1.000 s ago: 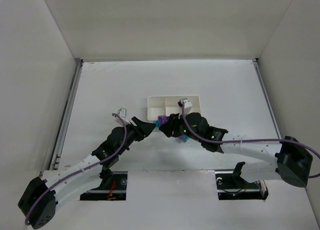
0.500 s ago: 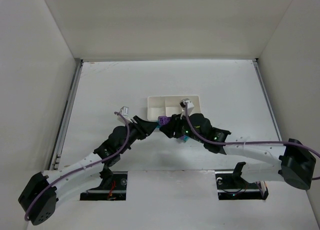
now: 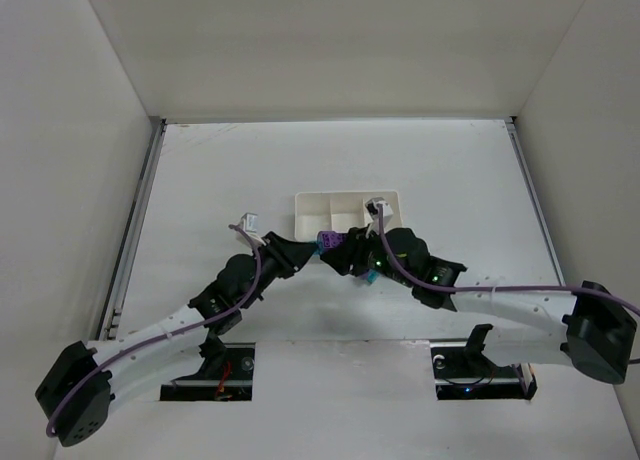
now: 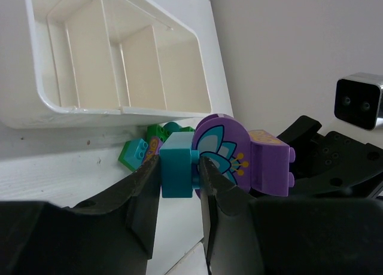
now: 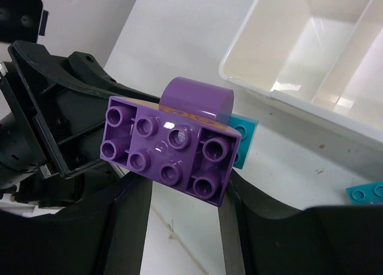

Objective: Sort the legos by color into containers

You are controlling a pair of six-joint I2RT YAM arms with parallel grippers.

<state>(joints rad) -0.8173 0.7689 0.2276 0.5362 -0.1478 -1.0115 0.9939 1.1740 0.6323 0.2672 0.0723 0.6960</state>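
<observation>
A joined stack hangs between my two grippers, just in front of the white three-compartment tray (image 3: 348,212). My left gripper (image 4: 178,165) is shut on the stack's cyan brick (image 4: 178,167). My right gripper (image 5: 179,191) is shut on the purple brick (image 5: 170,146), which carries a rounded purple piece with a flower print (image 4: 218,146). In the top view the stack (image 3: 326,242) sits between the left gripper (image 3: 300,252) and the right gripper (image 3: 340,257). The cyan brick (image 5: 244,137) shows behind the purple one. All three tray compartments (image 4: 114,54) look empty.
Loose green and cyan bricks (image 4: 143,150) lie on the table against the tray's near wall. Another cyan brick (image 5: 365,194) lies at the right by my right gripper, and it also shows in the top view (image 3: 370,276). White walls enclose the table.
Both grippers have risen slightly, and the left one has closed on the stack's cyan brick. The bricks stay joined.
</observation>
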